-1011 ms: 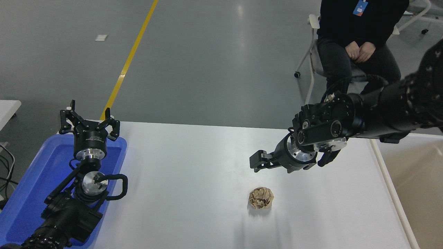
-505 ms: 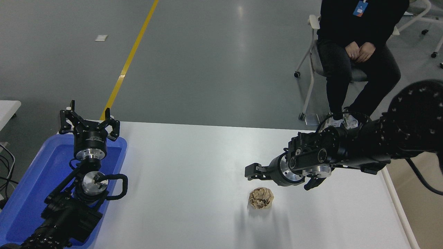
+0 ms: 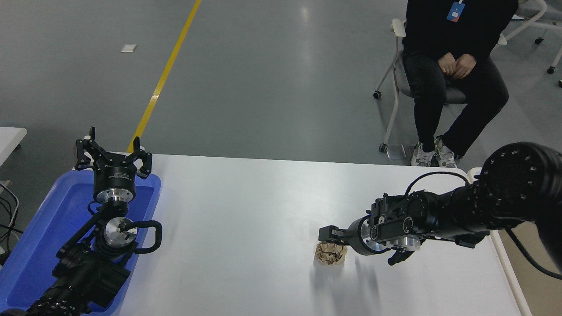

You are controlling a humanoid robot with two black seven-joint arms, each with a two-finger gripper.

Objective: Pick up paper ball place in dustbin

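Lowered toward the table's near edge, the right gripper, fingers apart, now hangs over the paper ball; left gripper parked open.

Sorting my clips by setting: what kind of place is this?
Probably a robot test hall or lab: a bare grey floor with a yellow line, a white table on it, and a person seated watching.

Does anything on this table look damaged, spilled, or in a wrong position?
Nothing stands out. The crumpled tan-brown paper ball sits intact on the white table, with the right gripper at its far edge. The left gripper is parked over the blue plastic tray. Nothing is spilled.
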